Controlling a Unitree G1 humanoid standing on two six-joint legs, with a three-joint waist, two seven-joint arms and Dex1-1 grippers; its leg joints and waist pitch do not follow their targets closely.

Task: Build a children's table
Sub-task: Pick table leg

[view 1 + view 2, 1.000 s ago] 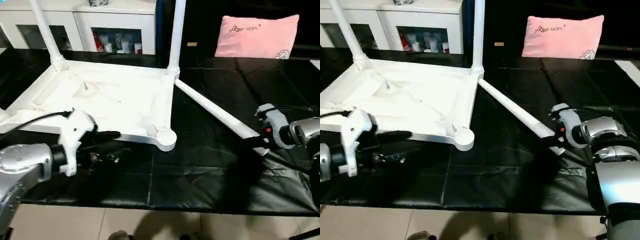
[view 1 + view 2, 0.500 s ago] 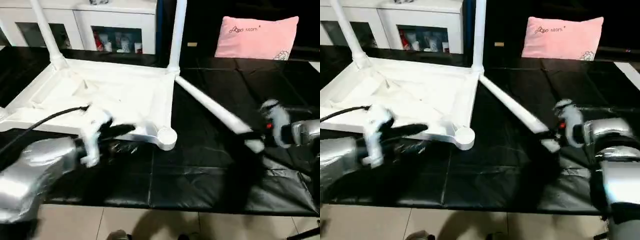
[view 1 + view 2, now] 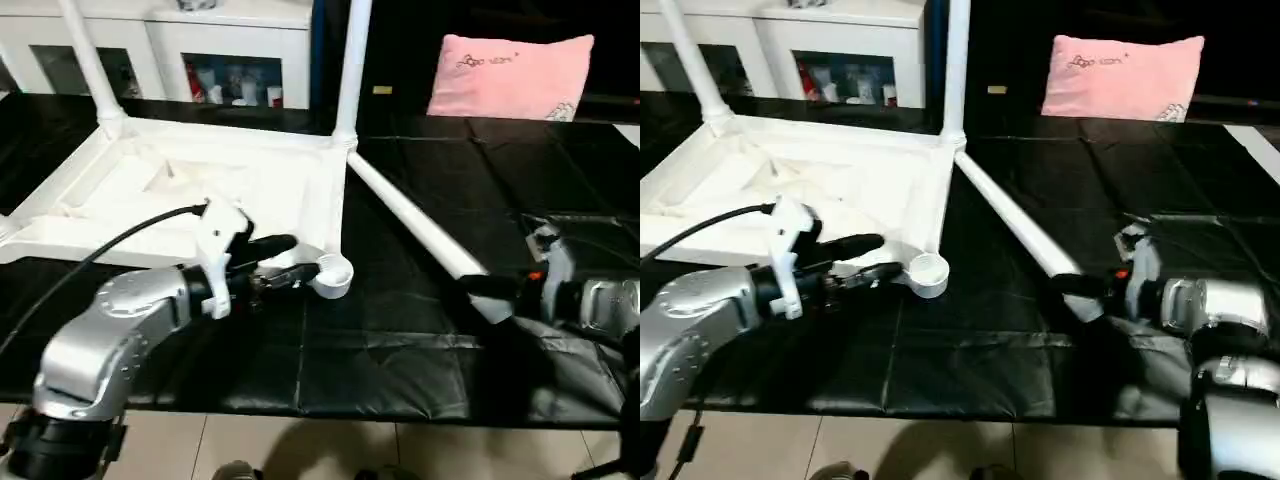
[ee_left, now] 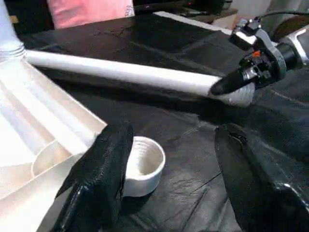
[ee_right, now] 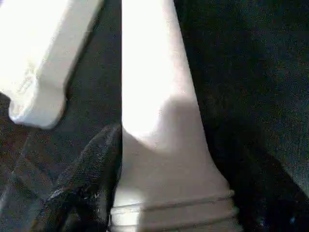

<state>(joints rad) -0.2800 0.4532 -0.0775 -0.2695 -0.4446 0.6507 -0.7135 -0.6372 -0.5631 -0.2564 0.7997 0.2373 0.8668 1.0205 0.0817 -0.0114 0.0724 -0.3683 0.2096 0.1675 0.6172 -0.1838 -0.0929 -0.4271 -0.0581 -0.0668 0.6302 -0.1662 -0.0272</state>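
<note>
Head pair looks forward and down, wrist cameras sit close — all share the loose leg [image 3: 420, 232]

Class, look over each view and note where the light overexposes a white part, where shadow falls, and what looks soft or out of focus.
Left eye view: the tabletop glares, ribs washed out. Right wrist view: the loose leg is blown out at its lit end, shadowed nearer the lens; one finger is a dark blur. Left wrist view: the near fingers look soft; the corner socket and the right gripper read clearer.
</note>
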